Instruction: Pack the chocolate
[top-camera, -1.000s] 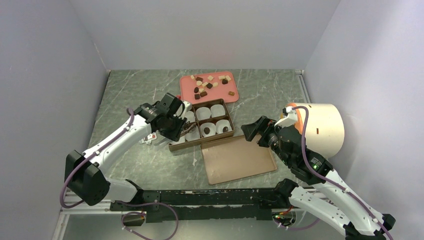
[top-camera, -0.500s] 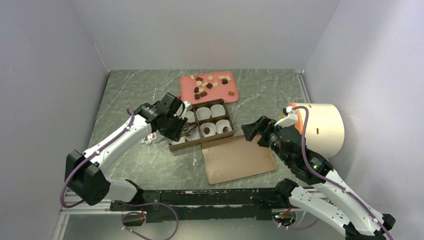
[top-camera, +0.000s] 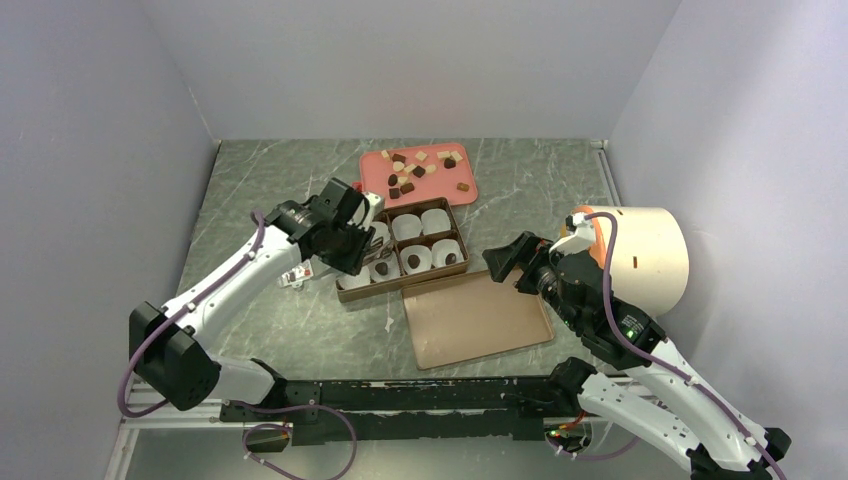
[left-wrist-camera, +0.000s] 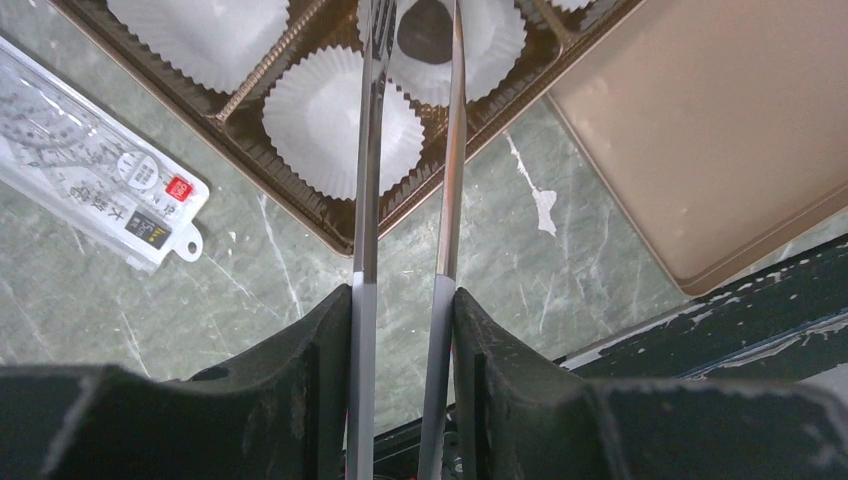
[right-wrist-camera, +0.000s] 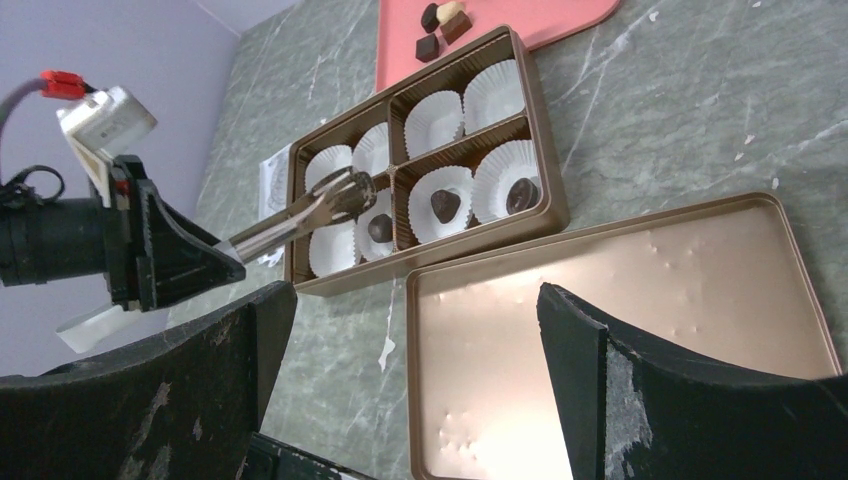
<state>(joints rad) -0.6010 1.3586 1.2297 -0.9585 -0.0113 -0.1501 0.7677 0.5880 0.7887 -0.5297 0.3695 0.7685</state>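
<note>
Top view first: the left pincer (top-camera: 348, 238) is clamped on a pair of metal tongs (top-camera: 372, 258), which poke out over the brown box (top-camera: 400, 287) right in front of it. Most of the chocolate chunks (top-camera: 418, 170) sit on the pink tray (top-camera: 372, 186) beyond that. The right pincer (top-camera: 505, 262) is spread wide, with the box lid (top-camera: 475, 320) just below it.

Left wrist view: the blades run straight ahead, and a dark chunk (left-wrist-camera: 424, 27) in a paper cup (left-wrist-camera: 490, 40) shows between the tips. It's hard to tell if they touch it.

Right wrist view: there's nothing between its spread fingers, and three cups ahead hold chocolate chunks.
</note>
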